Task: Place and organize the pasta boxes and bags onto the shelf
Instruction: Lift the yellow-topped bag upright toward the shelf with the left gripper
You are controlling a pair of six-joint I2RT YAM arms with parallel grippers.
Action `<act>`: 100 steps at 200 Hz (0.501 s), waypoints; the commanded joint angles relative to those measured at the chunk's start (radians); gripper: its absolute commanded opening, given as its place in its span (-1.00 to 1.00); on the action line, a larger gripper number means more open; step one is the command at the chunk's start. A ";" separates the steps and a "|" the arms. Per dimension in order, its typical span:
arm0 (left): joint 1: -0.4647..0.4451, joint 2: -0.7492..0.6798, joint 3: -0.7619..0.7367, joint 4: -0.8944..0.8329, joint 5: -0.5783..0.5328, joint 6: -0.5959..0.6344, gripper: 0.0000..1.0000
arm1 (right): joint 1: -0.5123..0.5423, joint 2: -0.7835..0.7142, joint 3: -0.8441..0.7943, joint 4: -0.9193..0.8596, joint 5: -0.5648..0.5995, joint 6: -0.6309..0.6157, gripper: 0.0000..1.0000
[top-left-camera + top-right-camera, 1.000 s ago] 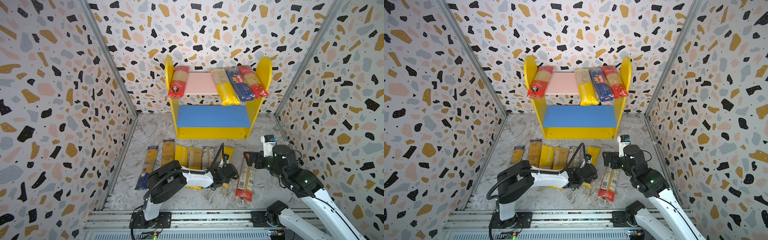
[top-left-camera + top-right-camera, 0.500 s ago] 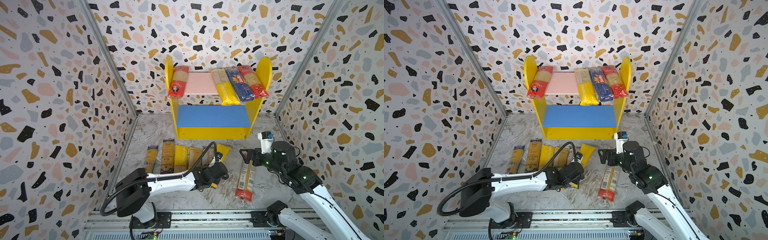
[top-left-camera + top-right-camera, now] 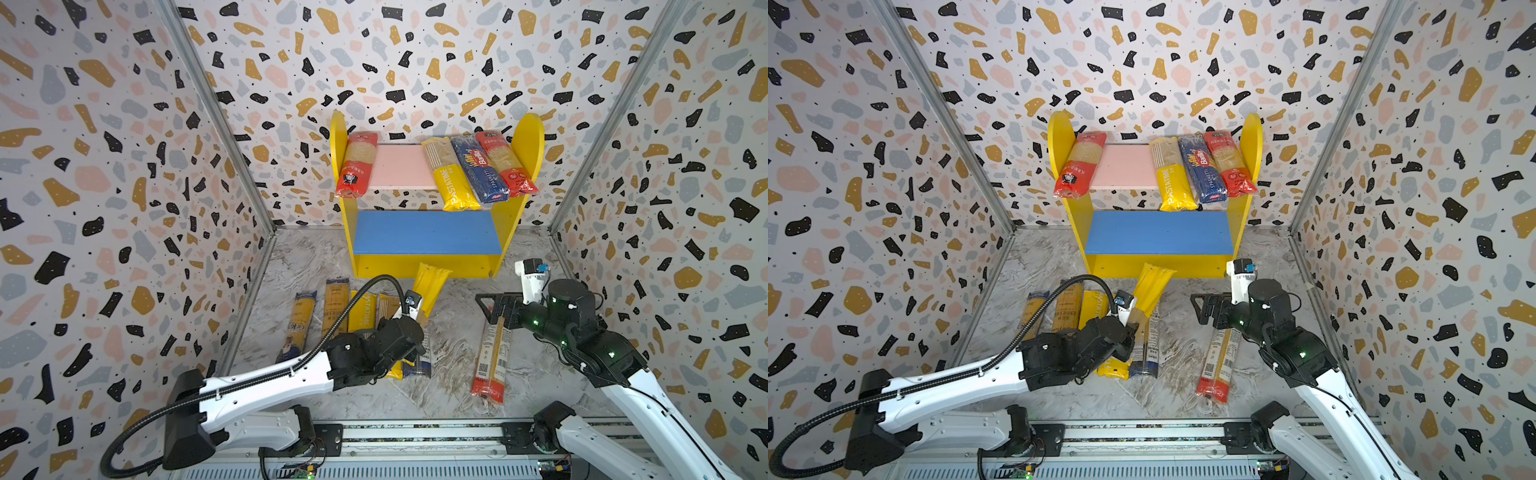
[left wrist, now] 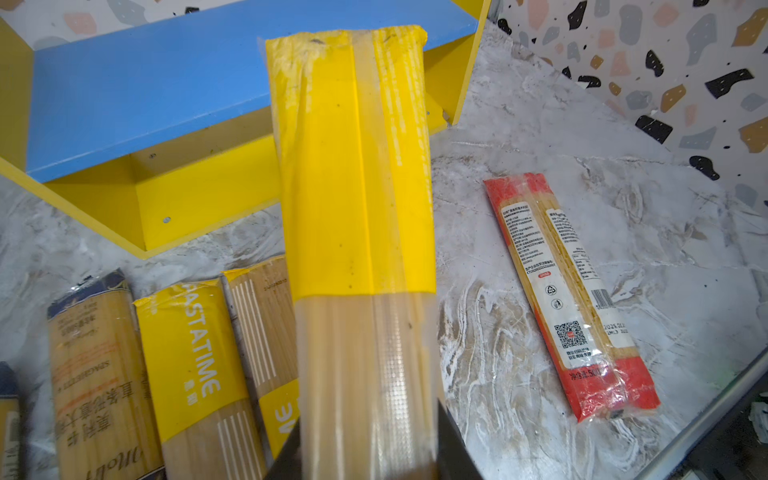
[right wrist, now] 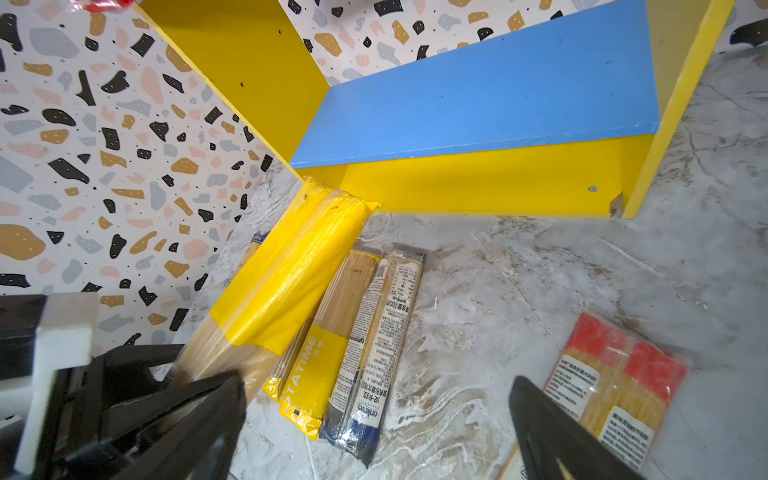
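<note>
My left gripper is shut on the clear end of a yellow spaghetti packet. The packet is lifted off the floor, and its yellow end points at the base of the shelf. The shelf's pink upper board carries a red packet at the left and yellow, dark blue and red packets at the right. Its blue lower board is bare. My right gripper hangs open above the far end of a red floor packet, holding nothing.
Several more packets lie side by side on the marble floor left of the middle, partly under my left arm. A dark-ended packet lies beside a yellow PASTATIME one. Patterned walls close in on three sides.
My left arm has stretched out and lifted the yellow packet, whose far end has moved toward the shelf base. The right gripper has shifted slightly and stays open.
</note>
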 commanded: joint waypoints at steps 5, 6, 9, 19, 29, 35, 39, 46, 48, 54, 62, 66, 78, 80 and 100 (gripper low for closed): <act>-0.001 -0.109 0.027 0.052 -0.103 0.028 -1.00 | -0.003 -0.001 0.052 0.022 -0.013 0.003 0.98; -0.001 -0.111 0.027 0.051 -0.104 0.028 -1.00 | -0.004 -0.001 0.054 0.022 -0.013 0.003 0.98; -0.001 -0.122 0.028 0.046 -0.109 0.028 -1.00 | -0.003 -0.001 0.055 0.022 -0.015 0.003 0.98; -0.001 -0.153 0.034 0.028 -0.122 0.028 -1.00 | -0.004 -0.002 0.057 0.024 -0.015 0.003 0.98; -0.001 -0.184 0.038 0.016 -0.135 0.028 -1.00 | -0.003 -0.002 0.061 0.022 -0.014 0.003 0.98; -0.001 -0.204 0.039 0.012 -0.142 0.029 -1.00 | -0.004 -0.001 0.064 0.020 -0.013 0.003 0.98; -0.002 -0.214 0.041 0.008 -0.148 0.029 -1.00 | -0.003 -0.001 0.066 0.020 -0.011 0.003 0.98; -0.002 -0.232 0.044 -0.002 -0.158 0.033 -1.00 | -0.004 -0.002 0.068 0.018 -0.008 0.004 0.98; -0.002 -0.236 0.045 -0.004 -0.160 0.035 -1.00 | -0.003 -0.001 0.068 0.020 -0.007 0.004 0.98; -0.001 -0.247 0.051 -0.015 -0.169 0.037 -1.00 | -0.003 -0.003 0.069 0.020 -0.005 0.003 0.98; -0.001 -0.258 0.061 -0.032 -0.182 0.037 -1.00 | -0.003 -0.004 0.073 0.020 -0.004 0.001 0.98; -0.001 -0.263 0.065 -0.039 -0.187 0.038 -1.00 | -0.003 -0.003 0.075 0.018 -0.005 -0.001 0.98; -0.001 -0.275 0.079 -0.055 -0.191 0.042 -1.00 | -0.003 -0.001 0.083 0.018 -0.009 -0.005 0.98; -0.001 -0.278 0.081 -0.057 -0.192 0.044 -1.00 | -0.003 -0.001 0.084 0.018 -0.010 -0.005 0.98; -0.001 -0.292 0.111 -0.073 -0.196 0.051 -1.00 | -0.003 0.004 0.094 0.025 -0.024 -0.011 0.98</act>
